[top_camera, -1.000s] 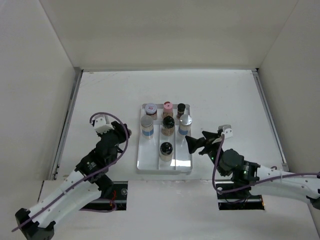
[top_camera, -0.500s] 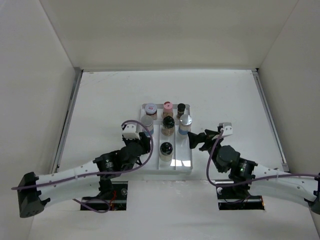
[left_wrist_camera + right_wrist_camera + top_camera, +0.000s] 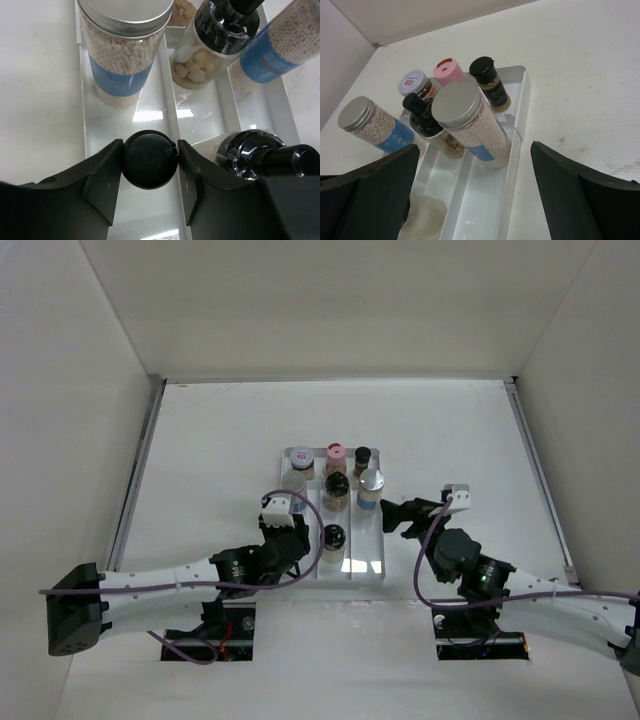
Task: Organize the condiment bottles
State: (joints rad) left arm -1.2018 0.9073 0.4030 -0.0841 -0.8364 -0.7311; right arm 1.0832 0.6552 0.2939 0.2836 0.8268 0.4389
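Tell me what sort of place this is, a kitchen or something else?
Most likely a robot test bench, not a kitchen: a white table boxed in by plain white walls, a left arm and right arm mounted at its near edge, and a white tray of spice bottles.

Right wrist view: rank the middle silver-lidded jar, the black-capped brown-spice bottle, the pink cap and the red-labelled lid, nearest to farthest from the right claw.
1. Middle silver-lidded jar: straight ahead of the right claw.
2. Black-capped brown-spice bottle: back right.
3. Pink cap: back middle.
4. Red-labelled lid: back left.
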